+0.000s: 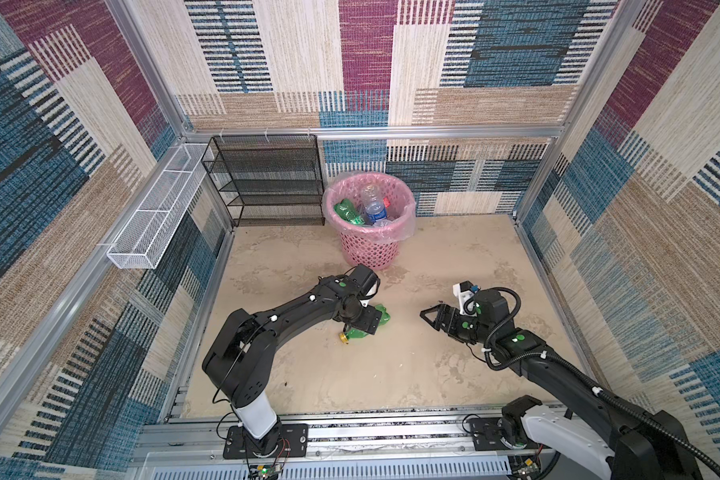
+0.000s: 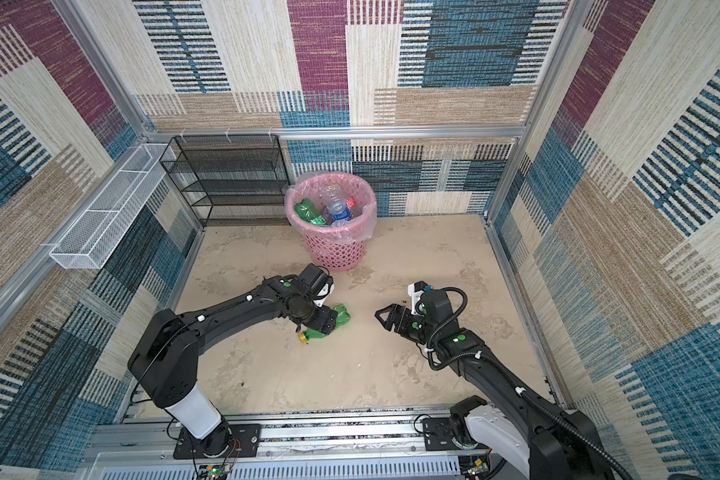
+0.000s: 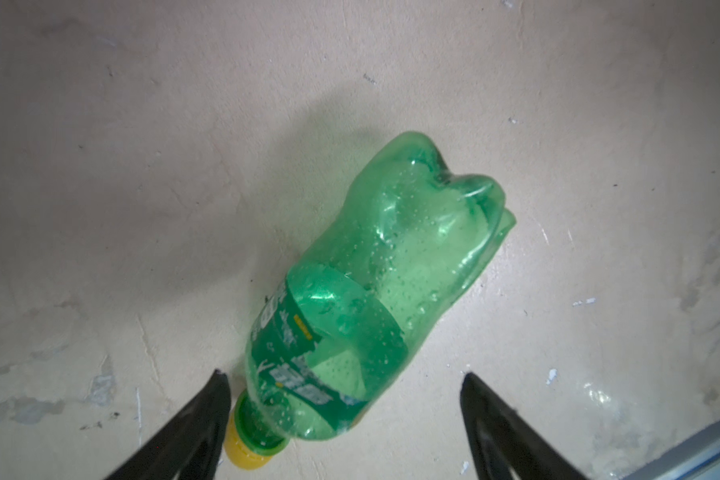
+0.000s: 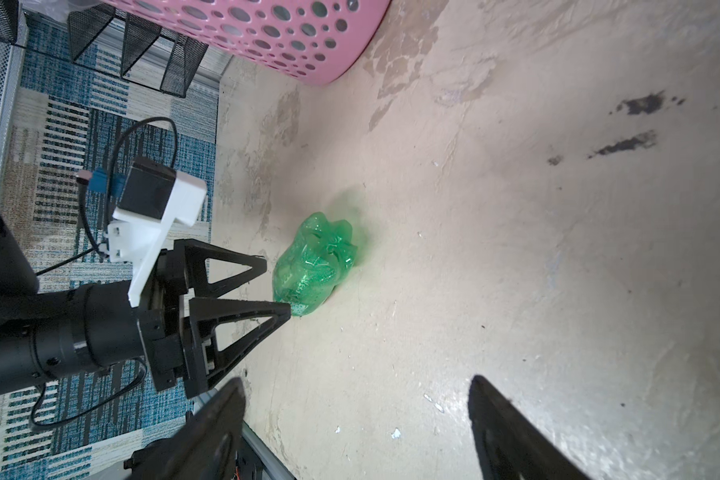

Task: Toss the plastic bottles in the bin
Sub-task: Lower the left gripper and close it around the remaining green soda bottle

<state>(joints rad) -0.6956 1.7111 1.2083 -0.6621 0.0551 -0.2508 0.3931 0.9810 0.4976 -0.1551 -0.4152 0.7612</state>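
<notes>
A crushed green bottle (image 1: 382, 314) (image 2: 342, 314) (image 3: 371, 299) (image 4: 314, 266) with a yellow cap (image 3: 242, 451) lies on the beige floor in front of the pink bin (image 1: 371, 249) (image 2: 337, 249) (image 4: 267, 37). My left gripper (image 1: 364, 322) (image 3: 344, 376) (image 4: 277, 286) is low over it and open. Its fingers stand on either side of the neck end, one close to the cap and the other apart from the bottle. My right gripper (image 1: 428, 320) (image 2: 381, 321) (image 4: 355, 379) hovers open and empty to the right. Inside the bin lie a green bottle (image 1: 348, 212) and a clear blue-labelled one (image 1: 375, 205), among others.
A black mesh shelf rack (image 1: 271, 183) stands against the back wall left of the bin. A long white wire basket (image 1: 154, 216) hangs on the left wall. Aluminium frame rails (image 1: 391, 432) run along the floor's edges.
</notes>
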